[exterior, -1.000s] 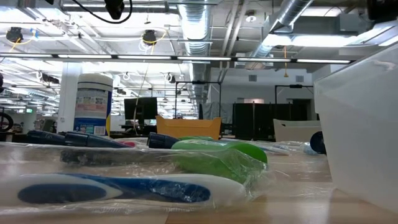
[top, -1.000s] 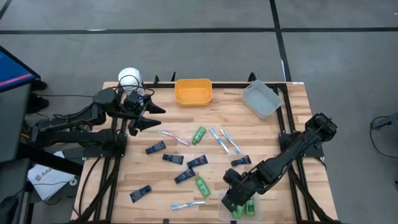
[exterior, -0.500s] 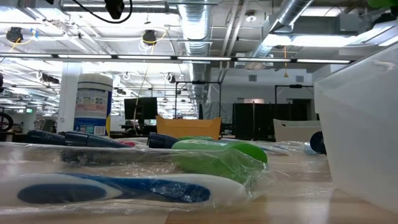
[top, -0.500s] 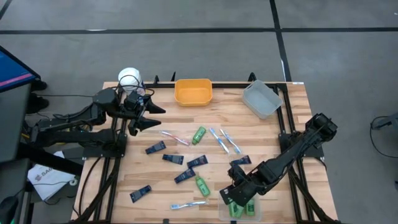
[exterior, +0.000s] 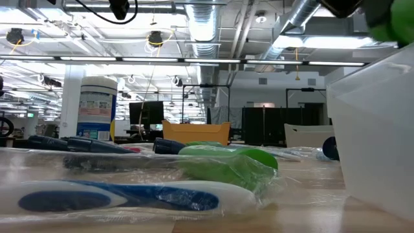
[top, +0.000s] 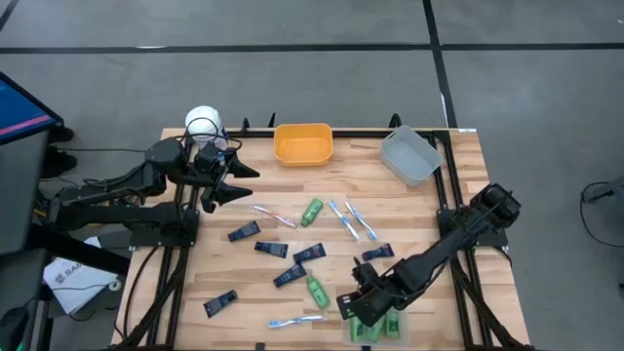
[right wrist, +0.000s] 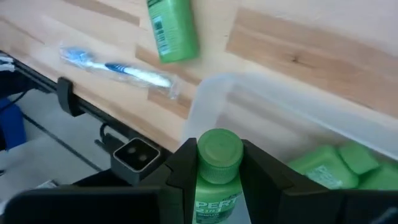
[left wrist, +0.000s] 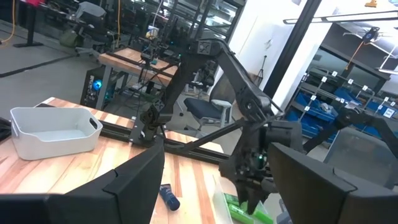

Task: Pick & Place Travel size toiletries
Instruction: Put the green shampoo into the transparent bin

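The right tool [right wrist: 219, 163], clamped on a green bottle [right wrist: 217, 171], should centre over the clear bin [right wrist: 292, 124] before letting go.

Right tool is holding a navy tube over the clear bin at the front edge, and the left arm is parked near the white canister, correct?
Not quite: the right tool is shut on a green bottle, not a navy tube, as the right wrist view shows. It is above the clear bin, which already holds green bottles. The left tool does wait near the white canister.
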You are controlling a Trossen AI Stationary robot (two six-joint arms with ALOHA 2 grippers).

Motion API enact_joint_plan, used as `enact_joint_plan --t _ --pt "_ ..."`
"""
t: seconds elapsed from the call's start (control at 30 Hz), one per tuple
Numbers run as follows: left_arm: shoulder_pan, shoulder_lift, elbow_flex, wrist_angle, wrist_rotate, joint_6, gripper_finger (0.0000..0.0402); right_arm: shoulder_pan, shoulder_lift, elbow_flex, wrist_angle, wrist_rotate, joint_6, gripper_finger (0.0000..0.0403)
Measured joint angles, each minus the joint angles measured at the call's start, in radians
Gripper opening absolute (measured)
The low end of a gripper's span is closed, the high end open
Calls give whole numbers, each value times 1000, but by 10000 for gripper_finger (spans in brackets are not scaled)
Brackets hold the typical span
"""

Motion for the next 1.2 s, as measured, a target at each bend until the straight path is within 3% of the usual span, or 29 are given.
enact_joint_plan --t 0.4,0.83,1.1,1.2 --pt "0 0 0 16 0 5 281 -24 8 0 -52 -2 -11 96" --pt "0 0 0 15 -1 33 281 -31 8 0 -82 -37 8 210" --pt "0 61 0 -91 -6 80 281 -118 -76 0 -119 -29 -250 201" --pt "0 130 0 -142 -66 87 281 -173 -120 0 -155 -27 -351 190"
